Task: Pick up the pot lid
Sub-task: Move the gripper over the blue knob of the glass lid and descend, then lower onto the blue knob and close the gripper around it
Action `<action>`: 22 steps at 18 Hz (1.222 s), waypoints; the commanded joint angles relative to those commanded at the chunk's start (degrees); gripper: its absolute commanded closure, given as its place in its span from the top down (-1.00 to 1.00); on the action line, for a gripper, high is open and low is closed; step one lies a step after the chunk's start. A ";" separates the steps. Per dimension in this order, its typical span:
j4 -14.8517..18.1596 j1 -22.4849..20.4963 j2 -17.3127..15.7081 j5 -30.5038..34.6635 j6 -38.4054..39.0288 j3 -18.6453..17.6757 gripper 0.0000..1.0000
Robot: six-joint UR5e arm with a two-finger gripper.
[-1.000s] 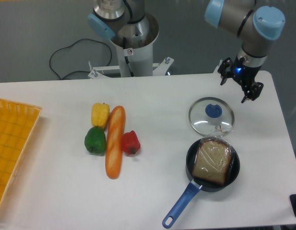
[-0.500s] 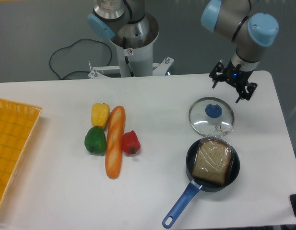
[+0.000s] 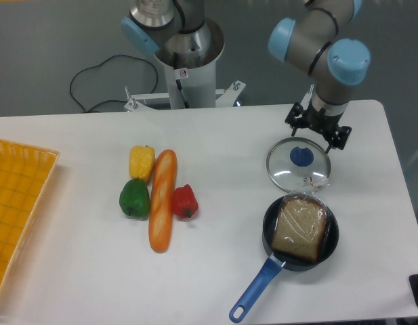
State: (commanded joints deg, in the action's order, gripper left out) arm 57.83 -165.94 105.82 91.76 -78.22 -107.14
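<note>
Since the earlier frame, we see the end effector [image 3: 318, 133] has shifted left in the view and turned, bringing its fingertips closer to the lid. It has nothing between its two fingers, which stand wide apart near the lid's far rim; we cannot tell how high they are. We see the arm reach in from the top right, with its fingers pointing down.

Just beside the fingers, the pot lid [image 3: 281, 169] lies on the smooth white counter [image 3: 215, 271], a round, see-through disc with a thin rim and a rounded blue knob [image 3: 301, 157]. Next to it we have a round black pan [image 3: 268, 233] with a long blue handle [image 3: 256, 291], holding a brown, grainy loaf [image 3: 300, 230] in shiny, crinkled clear wrap, whose gathered end meets the lid's near edge. Well apart, we find glossy yellow [image 3: 141, 163], green [image 3: 135, 199] and red [image 3: 185, 202] vegetables around one long, tapered orange piece [image 3: 161, 220].
</note>
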 joint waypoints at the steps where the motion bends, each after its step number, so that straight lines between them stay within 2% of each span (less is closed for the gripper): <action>1: -0.09 0.09 0.09 0.09 0.09 -0.09 1.00; 22: -0.88 0.26 3.34 -0.97 0.70 -0.70 1.00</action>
State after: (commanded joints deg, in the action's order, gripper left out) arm 56.95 -165.67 109.16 90.79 -77.52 -107.84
